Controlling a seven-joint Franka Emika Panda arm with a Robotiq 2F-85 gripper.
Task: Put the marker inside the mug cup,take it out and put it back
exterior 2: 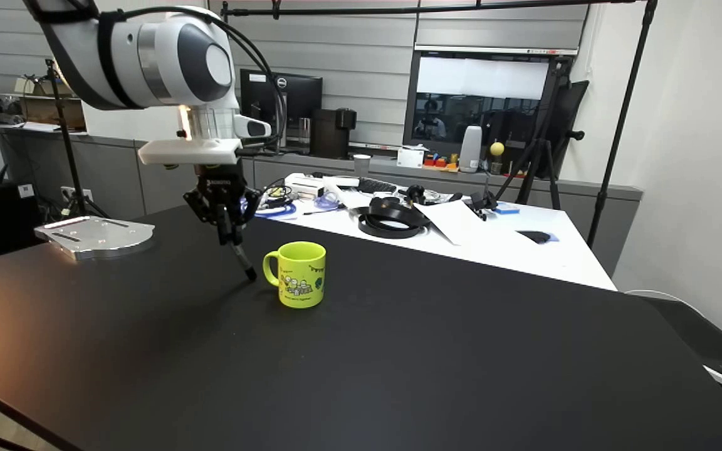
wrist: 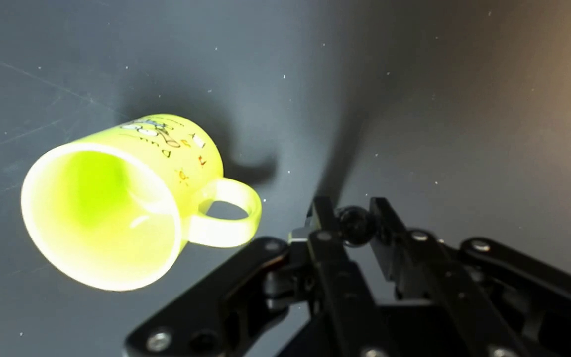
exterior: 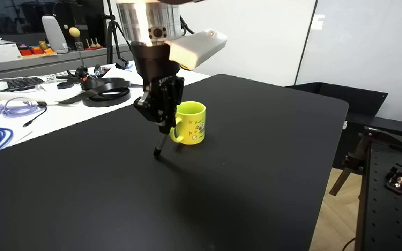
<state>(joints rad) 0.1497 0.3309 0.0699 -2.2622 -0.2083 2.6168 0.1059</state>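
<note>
The yellow mug cup (exterior: 194,126) stands upright on the black table in both exterior views, its loop handle toward my gripper. In the wrist view the mug cup (wrist: 194,148) lies left of the jaws, and its visible inside holds nothing. My gripper (exterior: 166,128) is shut on the marker (exterior: 161,143), beside the handle and outside the cup. Tilted, the marker (exterior 2: 244,260) points down from the fingertips, its dark tip close to the table; whether it touches I cannot tell. From above, only the marker's round black end (wrist: 356,226) shows between the fingers.
A silver metal plate (exterior 2: 101,237) rests at the table's edge near the arm. Alongside, a white table (exterior 2: 524,260) carries a coiled black strap (exterior 2: 392,219), cables and papers. The black table (exterior: 257,157) extends around the mug on all sides.
</note>
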